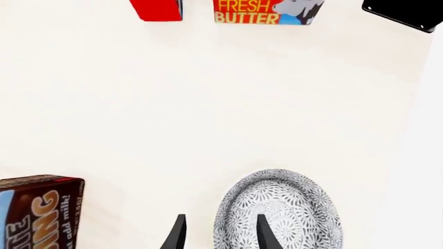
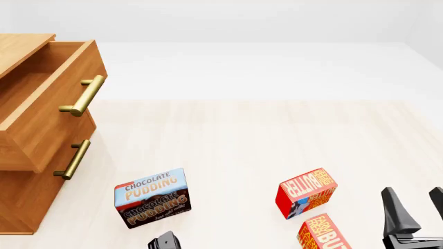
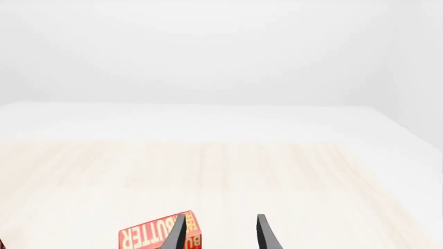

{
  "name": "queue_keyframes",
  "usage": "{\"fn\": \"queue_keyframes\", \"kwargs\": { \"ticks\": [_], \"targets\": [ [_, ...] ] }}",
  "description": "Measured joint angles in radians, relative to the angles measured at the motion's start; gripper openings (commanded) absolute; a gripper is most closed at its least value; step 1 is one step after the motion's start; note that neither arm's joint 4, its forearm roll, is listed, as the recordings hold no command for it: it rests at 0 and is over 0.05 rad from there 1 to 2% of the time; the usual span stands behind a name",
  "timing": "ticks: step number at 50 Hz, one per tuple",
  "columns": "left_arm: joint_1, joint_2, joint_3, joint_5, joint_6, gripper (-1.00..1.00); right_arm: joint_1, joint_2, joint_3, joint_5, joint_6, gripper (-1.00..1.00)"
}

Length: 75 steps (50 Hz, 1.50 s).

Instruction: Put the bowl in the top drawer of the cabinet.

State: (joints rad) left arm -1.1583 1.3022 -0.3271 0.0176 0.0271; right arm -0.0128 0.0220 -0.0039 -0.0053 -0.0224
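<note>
The bowl [image 1: 280, 207], white with a fine grey lacy pattern, shows only in the left wrist view and lies on the table. My left gripper [image 1: 220, 236] is open and low over it: one finger is over the bowl's inside, the other is outside its rim. In the front view the bowl is out of sight. The cabinet [image 2: 28, 202] stands at the far left. Its top drawer [image 2: 66, 98] is pulled out, with its inside showing and nothing seen in it. My right gripper [image 2: 417, 210] is open at the near right, holding nothing.
A chocolate pudding box [image 2: 152, 197] stands near the left arm and close to the bowl. Two red butter boxes [image 2: 306, 192] [image 2: 324, 233] stand between the arms. The lower drawer's handle [image 2: 72, 158] shows below the top drawer; that drawer is shut.
</note>
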Motion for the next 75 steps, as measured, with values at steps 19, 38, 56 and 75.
{"fn": "queue_keyframes", "kwargs": {
  "ticks": [19,38,56,75],
  "targets": [
    [-0.006,0.026,0.023,-0.061,-0.019,1.0,-0.002,0.007,0.0,-0.003,-0.005,1.0],
    [-0.005,0.041,0.05,-0.119,-0.038,1.0,-0.005,0.014,0.0,-0.007,-0.01,1.0],
    [-0.002,0.067,0.075,-0.185,-0.057,-1.0,-0.006,0.022,0.001,-0.011,-0.016,1.0],
    [0.0,0.061,0.074,-0.188,-0.06,-1.0,-0.002,0.022,0.001,-0.012,-0.017,1.0]
  ]
}}
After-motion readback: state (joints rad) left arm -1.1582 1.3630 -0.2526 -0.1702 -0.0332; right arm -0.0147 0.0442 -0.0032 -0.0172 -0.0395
